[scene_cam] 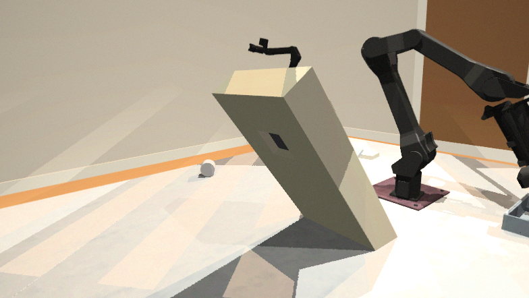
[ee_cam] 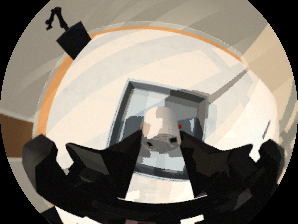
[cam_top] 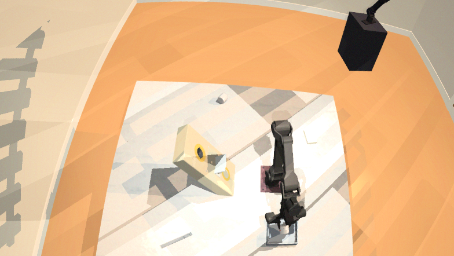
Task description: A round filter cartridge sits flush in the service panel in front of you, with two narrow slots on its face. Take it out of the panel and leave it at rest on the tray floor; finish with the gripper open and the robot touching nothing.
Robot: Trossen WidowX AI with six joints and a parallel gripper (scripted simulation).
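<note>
1. Evidently the parallel-jaw gripper [cam_top: 284, 225] [ee_cam: 160, 133] grips the round filter cartridge [cam_top: 284, 229] [ee_cam: 160, 124] across its sides, its slotted end towards the wrist, probably because the fingertips drew it out by those slots' face.
2. Around the cartridge in the wrist view lies the walled tray [cam_top: 267, 244] [scene_cam: 521, 224] [ee_cam: 115, 125]; the arm presumably holds it there for release onto the floor inside, though contact cannot be told.
3. Farther off, the tilted service panel [cam_top: 203, 169] [scene_cam: 326, 162] shows a dark, ringed opening [cam_top: 200, 153], presumably the vacated socket.
</note>
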